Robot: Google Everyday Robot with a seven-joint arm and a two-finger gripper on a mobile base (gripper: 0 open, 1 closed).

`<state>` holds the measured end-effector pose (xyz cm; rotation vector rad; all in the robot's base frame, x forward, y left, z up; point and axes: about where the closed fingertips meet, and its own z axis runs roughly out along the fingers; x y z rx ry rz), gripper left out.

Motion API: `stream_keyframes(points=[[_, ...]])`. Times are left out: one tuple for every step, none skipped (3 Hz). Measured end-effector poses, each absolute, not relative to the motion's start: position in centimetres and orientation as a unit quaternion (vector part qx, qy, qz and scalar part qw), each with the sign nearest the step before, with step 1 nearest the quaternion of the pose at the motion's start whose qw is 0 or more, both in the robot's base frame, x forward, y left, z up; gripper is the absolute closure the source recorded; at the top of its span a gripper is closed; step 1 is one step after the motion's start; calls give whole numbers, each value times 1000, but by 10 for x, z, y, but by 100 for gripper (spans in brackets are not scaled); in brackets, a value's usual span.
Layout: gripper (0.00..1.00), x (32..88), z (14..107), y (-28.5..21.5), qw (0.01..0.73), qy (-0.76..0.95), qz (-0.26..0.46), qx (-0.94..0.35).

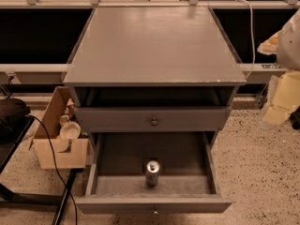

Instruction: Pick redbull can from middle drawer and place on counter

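The redbull can [152, 173] stands upright on the floor of the pulled-out middle drawer [105, 185], near its front wall and about midway across. Its silver lid faces up. The counter [154, 46] is the flat grey top of the cabinet, with pale chips along its front edge. My gripper [280, 102] shows as pale cream shapes at the right edge of the view. It hangs beside the cabinet's right side, above the floor and well away from the can. It holds nothing that I can see.
A closed drawer front with a round knob [153, 122] sits above the open drawer. An open cardboard box [61, 149] with cups stands left of the cabinet. A black cable [51, 158] and dark furniture are at far left. A white cable [252, 32] hangs at the right rear.
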<state>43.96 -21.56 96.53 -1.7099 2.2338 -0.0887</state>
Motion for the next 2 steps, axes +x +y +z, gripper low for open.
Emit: stream_keyframes(points=[[0,439,943,-211,173,782,-30,-598],[0,434,913,-205,184,776,-36,-602]])
